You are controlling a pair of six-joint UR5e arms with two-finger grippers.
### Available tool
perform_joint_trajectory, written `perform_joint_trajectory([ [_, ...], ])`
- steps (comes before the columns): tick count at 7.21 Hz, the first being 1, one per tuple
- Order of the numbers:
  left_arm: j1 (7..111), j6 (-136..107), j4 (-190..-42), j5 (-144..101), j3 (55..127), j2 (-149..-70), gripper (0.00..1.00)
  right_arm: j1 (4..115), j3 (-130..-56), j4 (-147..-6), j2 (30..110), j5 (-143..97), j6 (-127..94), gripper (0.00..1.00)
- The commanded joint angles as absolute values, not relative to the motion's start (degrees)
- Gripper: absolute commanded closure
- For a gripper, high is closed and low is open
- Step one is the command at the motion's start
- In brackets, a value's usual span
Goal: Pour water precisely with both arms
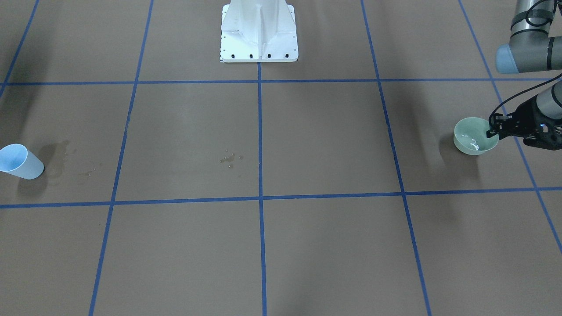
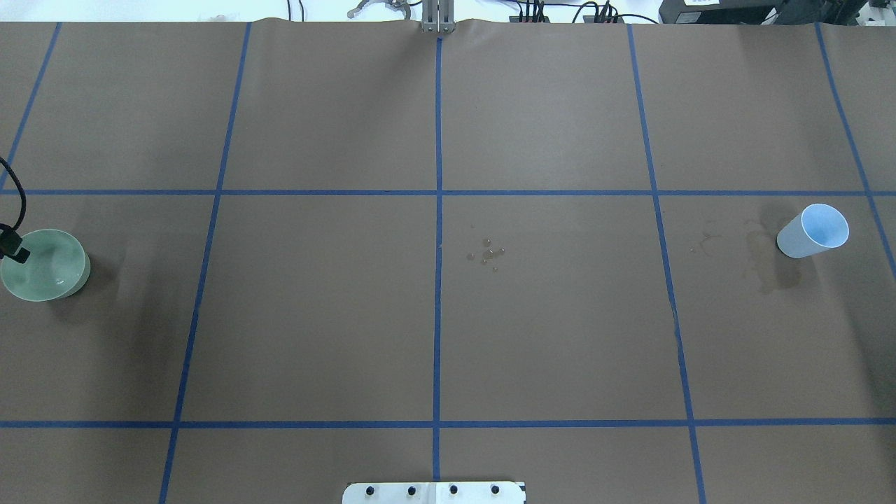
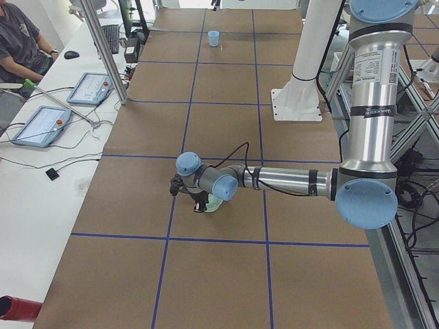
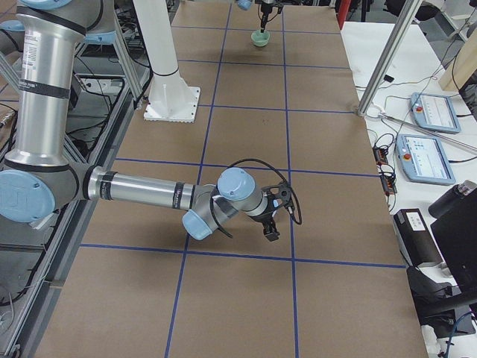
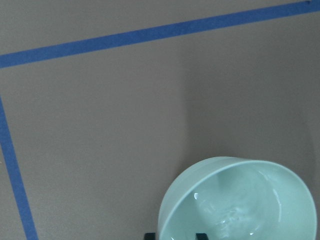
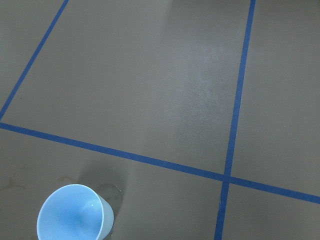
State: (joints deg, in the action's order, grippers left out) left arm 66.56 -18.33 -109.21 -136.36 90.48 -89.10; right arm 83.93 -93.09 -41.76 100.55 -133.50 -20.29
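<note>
You have on the table (image 2: 560, 336): one pale green bowl (image 1: 466, 137) holding the water (image 1: 474, 144); one light blue cup (image 1: 19, 161), well apart. Two grippers: left gripper (image 1: 493, 127) clamped on the bowl's rim; right gripper (image 4: 270, 227) near the cup, open and empty. One droplet cluster (image 2: 486, 253) mid-table.

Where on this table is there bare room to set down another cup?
The squares between the green bowl and the droplets, and between the droplets and the wet stain beside the blue cup, are bare. So is the far row. Tightest at the bowl, where the left tool sits.
</note>
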Motion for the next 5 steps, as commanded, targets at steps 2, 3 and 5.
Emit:
perform_joint_trajectory([
  [2, 76.3, -18.3, -108.6, -142.6, 96.6, -88.6, 0.30, 83.9, -99.1, -53.7, 100.2, -134.8, -20.1, 0.00],
  [3, 79.4, -17.8, -108.1, -142.6, 96.7, -88.5, 0.31, 84.0, -99.1, -54.1, 100.2, -134.9, -20.0, 0.00],
  [5, 84.6, -4.9, -100.0, -141.4, 96.4, -88.7, 0.30, 83.7, -99.1, -58.0, 100.2, -134.9, -18.6, 0.00],
])
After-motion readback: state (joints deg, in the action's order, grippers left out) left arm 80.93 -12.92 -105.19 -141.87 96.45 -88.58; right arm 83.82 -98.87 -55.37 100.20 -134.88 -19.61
